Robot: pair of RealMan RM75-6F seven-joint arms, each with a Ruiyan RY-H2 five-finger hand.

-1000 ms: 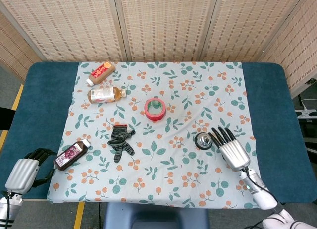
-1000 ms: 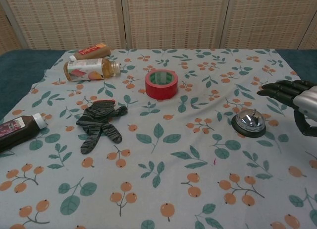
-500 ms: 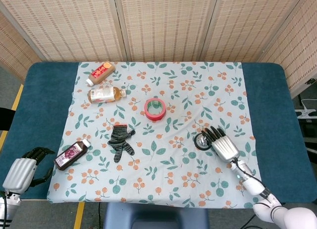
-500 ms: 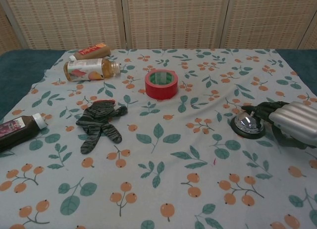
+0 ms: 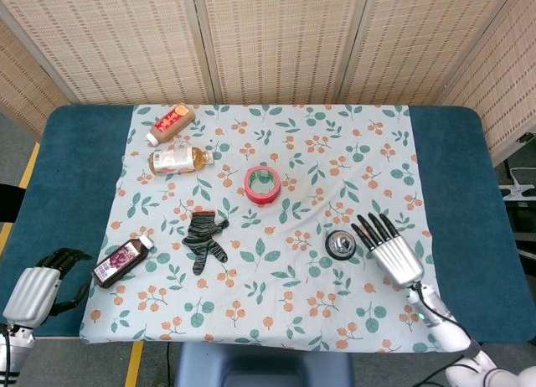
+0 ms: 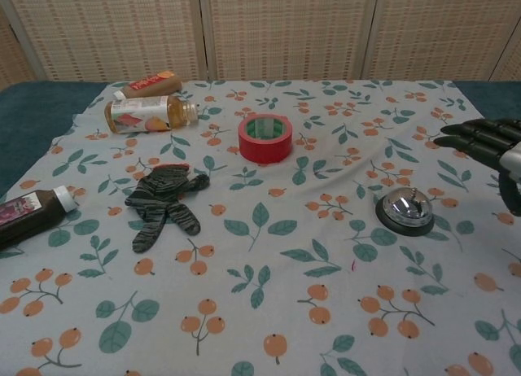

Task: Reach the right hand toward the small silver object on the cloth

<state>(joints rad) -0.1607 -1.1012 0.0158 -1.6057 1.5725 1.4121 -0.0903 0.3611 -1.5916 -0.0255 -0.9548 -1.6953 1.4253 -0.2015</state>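
Observation:
The small silver object is a bell (image 5: 340, 245) on a black base, standing on the floral cloth (image 5: 276, 178) right of centre; the chest view shows the bell (image 6: 404, 211) too. My right hand (image 5: 392, 253) hovers just right of it, fingers (image 5: 372, 229) straight and spread, holding nothing and not touching the bell. In the chest view only the dark fingertips of the right hand (image 6: 488, 142) enter from the right edge, above and beyond the bell. My left hand (image 5: 38, 286) rests at the table's front left corner with its fingers curled in on nothing.
A red tape roll (image 5: 261, 184) lies mid-cloth and a dark striped glove (image 5: 204, 239) left of centre. Two bottles (image 5: 177, 158) lie at the back left, and a dark bottle (image 5: 121, 260) lies near the left hand. Blue table (image 5: 469, 194) borders the cloth.
The right hand, which lay over the bell half a second ago, has drawn back to the right and its fingers have straightened. The bell sits slightly nearer the front. The left hand barely moved.

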